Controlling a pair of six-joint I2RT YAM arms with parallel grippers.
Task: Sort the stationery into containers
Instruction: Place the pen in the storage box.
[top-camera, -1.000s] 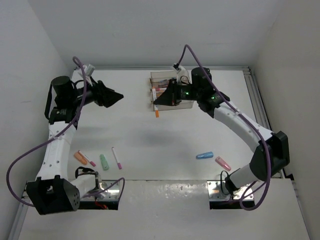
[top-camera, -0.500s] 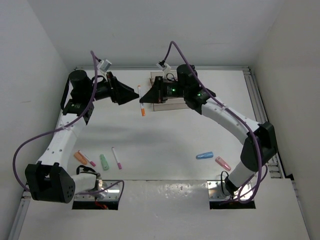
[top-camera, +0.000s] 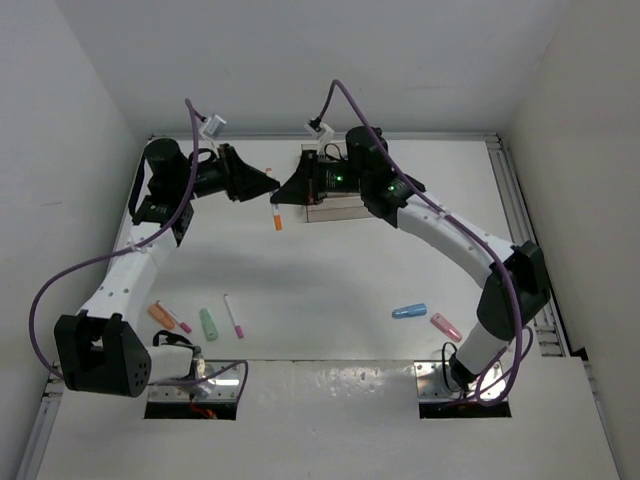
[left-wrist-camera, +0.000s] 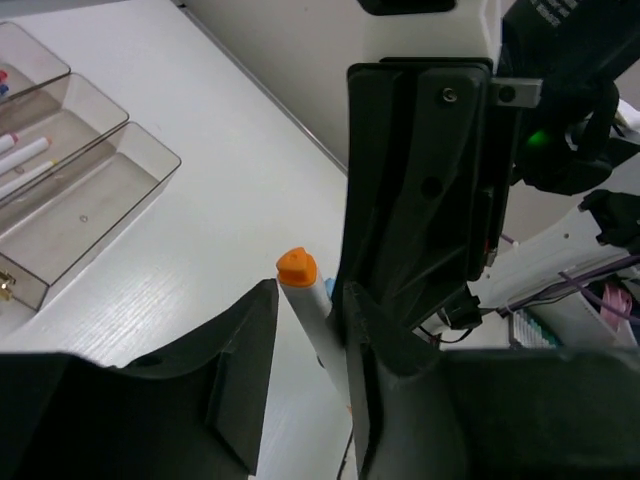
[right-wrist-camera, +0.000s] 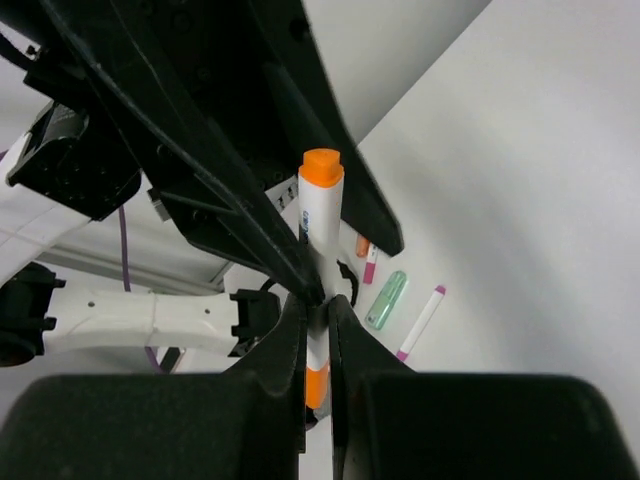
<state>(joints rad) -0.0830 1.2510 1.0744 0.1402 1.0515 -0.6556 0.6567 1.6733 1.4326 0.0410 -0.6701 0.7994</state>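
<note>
Mid-air handover, judging by the poses, at about 11 o'clock over the table in the top view. Right gripper (right-wrist-camera: 315, 325) pinched tight on the orange-capped marker (right-wrist-camera: 320, 215), low on the barrel, cap end standing proud. Left gripper (left-wrist-camera: 305, 385) spread, 1 finger either side of that same marker, with a sliver of gap on the 9 o'clock side in the left wrist view, so apparently no firm hold there yet.

To do this well:
- Close the left fingers squarely across the barrel just below the cap, never on the cap itself, which could slip or pop off.
- Hold the right pinch until the left clamp looks solid, and release only then.
- Draw apart along the marker's own axis to avoid levering it loose.
- Mind finger knocking finger, given very little room between the 2 claws.

Containers (left-wrist-camera: 100, 215) at 10 o'clock in the left wrist view, with pens lying in 2 of the 3 trays. 6 loose pieces (top-camera: 208, 323) left on the table, well apart from the trays: 4 towards 7 o'clock, 2 towards 5 o'clock.
</note>
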